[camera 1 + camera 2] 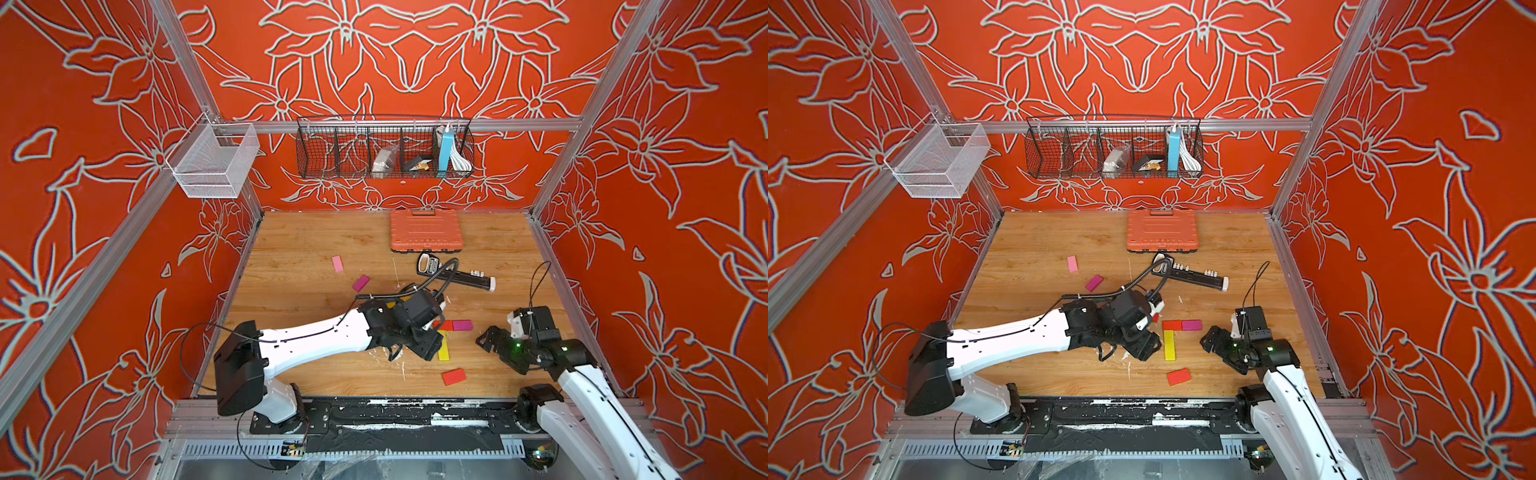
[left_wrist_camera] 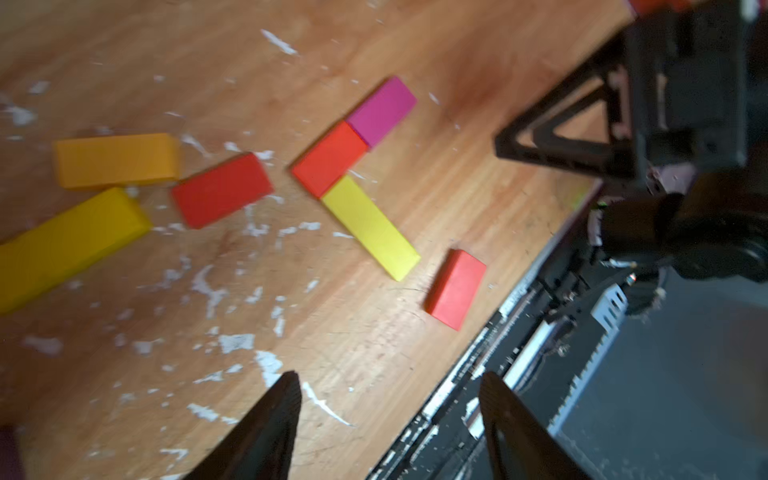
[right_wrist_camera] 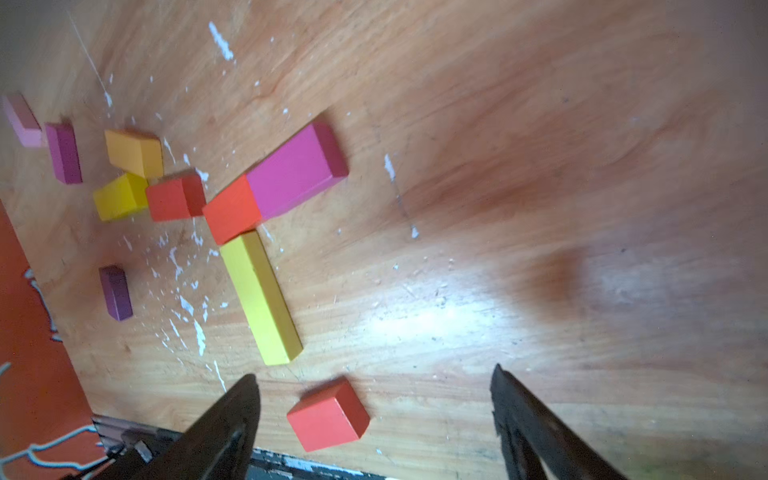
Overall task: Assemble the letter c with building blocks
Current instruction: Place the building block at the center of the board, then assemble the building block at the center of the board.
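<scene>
Scuffed wooden tabletop (image 1: pixel 1059 232) carried the start of the C: yellow block (image 1: pixel 1169 345) as spine, orange-red block (image 1: pixel 1172 325) touching its far end, and magenta block (image 1: pixel 1192 325) butted on to make the upper arm, flush presumably so the letter reads. Loose red block (image 1: pixel 1178 376) lay near the yellow block's near end, apart from it, likely meant for the lower arm. Left gripper (image 2: pixel 389 376) hung to one side of the yellow block, jaws apart and empty; right gripper (image 3: pixel 372 371) was on the other side, jaws wide and empty, with the red block ahead of them, probably the next pick.
</scene>
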Controlling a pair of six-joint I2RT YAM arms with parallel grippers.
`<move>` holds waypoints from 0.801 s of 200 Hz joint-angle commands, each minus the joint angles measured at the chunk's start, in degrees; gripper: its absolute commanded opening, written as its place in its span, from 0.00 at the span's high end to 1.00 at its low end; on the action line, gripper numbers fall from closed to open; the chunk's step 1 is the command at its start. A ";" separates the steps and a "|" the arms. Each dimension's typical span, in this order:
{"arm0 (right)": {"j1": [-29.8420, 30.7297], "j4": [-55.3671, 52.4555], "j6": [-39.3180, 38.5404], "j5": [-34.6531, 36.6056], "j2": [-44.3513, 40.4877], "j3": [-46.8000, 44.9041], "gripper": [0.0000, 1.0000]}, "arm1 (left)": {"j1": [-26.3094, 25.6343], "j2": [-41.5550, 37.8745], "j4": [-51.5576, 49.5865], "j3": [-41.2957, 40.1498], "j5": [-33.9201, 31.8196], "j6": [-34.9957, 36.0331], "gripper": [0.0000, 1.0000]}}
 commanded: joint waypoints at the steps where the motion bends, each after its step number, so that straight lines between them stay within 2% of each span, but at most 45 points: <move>1: 4.31 -2.89 -0.63 4.35 0.16 2.47 0.11 | 3.27 -4.08 0.35 -2.51 -1.01 -1.34 0.29; 67: 17.25 -5.67 0.82 13.50 3.00 6.81 0.12 | 14.37 -11.16 3.10 -12.10 1.24 -3.26 0.24; 160: 38.78 -7.48 3.76 29.51 17.04 16.61 0.11 | 21.30 -12.44 5.30 -17.90 4.69 -3.74 0.19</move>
